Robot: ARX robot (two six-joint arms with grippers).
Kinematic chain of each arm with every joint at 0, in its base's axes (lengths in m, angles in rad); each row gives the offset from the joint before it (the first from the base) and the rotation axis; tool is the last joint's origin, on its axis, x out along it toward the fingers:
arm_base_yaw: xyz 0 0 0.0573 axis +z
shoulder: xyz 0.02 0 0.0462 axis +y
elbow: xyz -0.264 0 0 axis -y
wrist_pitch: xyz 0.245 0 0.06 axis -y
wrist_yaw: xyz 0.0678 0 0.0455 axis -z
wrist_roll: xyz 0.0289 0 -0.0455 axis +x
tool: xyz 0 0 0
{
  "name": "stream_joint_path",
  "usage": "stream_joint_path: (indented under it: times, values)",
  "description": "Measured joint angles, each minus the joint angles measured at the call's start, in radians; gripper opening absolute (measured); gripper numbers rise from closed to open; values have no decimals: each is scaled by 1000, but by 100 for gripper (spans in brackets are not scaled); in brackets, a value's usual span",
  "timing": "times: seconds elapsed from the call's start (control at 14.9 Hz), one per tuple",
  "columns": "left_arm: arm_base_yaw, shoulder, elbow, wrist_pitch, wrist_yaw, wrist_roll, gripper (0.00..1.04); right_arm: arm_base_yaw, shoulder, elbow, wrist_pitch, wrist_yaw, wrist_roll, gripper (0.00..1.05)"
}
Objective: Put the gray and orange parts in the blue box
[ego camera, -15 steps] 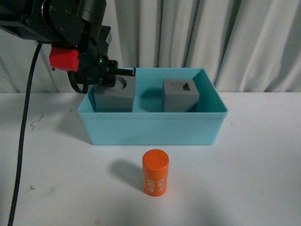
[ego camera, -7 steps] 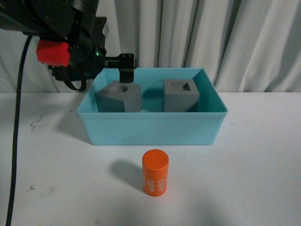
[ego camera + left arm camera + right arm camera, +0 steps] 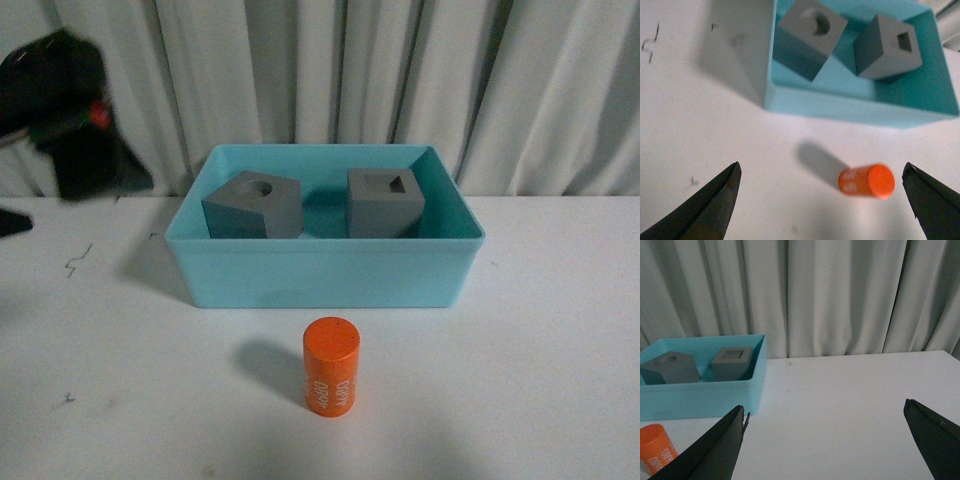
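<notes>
Black fingers of the left gripper (image 3: 821, 167) stand wide apart, holding nothing, above the white table (image 3: 540, 350) well away from the orange cylinder (image 3: 331, 366). Half a second ago it hung over the blue box (image 3: 320, 275); now the left arm (image 3: 70, 120) is a blur at far left. Inside the box, the round-recess cube (image 3: 255, 205) sits corner-forward beside the rectangular-recess cube (image 3: 385, 203). The cylinder stands unmoved before the box. The right gripper (image 3: 824, 407) is also spread, empty.

Front view blurs the left arm (image 3: 72, 125); right wrist view crops the orange cylinder (image 3: 655, 447)
</notes>
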Motion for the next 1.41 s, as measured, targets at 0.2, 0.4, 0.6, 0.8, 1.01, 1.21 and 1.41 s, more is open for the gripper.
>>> stream_joint_path:
  times: [0.2, 0.4, 0.6, 0.8, 1.01, 1.21, 1.41]
  values:
    - [-27, -117, -154, -34, -10, -24, 98, 0, 0, 0, 1, 0, 0, 98]
    - [-30, -101, -277, 392, -157, 80, 86, 0, 0, 0, 0, -2, 0, 98]
    - [53, -220, -536, 921, -206, 355, 50, 4, 0, 0, 0, 1, 0, 98]
    - [103, -343, -591, 880, -143, 404, 19, 4, 0, 0, 0, 0, 0, 98]
    - [159, -487, -643, 799, -93, 412, 2, 4, 0, 0, 0, 0, 0, 98]
    - [257, -555, -709, 775, 13, 413, 2, 4, 0, 0, 1, 0, 0, 98]
    - [269, -696, -710, 663, 24, 413, 2, 4, 0, 0, 0, 0, 0, 98]
